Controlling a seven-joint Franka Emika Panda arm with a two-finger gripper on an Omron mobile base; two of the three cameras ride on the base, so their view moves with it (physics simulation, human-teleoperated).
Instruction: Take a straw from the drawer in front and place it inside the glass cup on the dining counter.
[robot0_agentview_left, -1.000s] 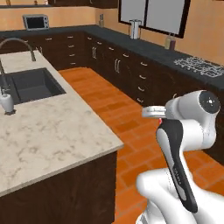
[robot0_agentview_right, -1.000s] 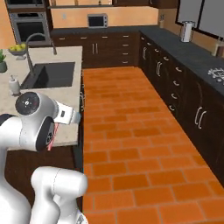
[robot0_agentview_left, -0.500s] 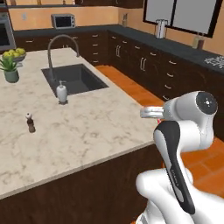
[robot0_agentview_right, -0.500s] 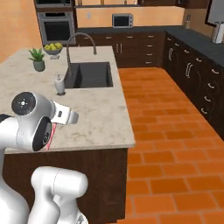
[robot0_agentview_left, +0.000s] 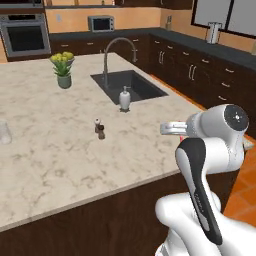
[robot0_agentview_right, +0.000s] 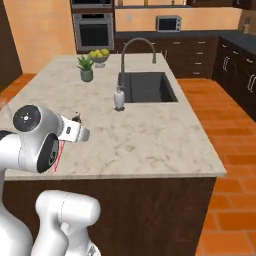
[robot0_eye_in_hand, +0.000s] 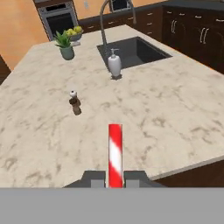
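In the hand view, the gripper (robot0_eye_in_hand: 115, 178) clamped on the straw (robot0_eye_in_hand: 115, 154); at the left base view's edge, the glass cup (robot0_agentview_left: 4, 132).

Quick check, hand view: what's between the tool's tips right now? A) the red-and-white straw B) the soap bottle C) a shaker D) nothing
A: the straw rises from between the two tips of the tool, above the marbled dining counter.

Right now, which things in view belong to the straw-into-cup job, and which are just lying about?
Job:
straw, held in the gripper
glass cup, at the far left edge
dining counter

Lying about:
soap bottle
shaker
potted plant
fruit bowl
faucet
microwave
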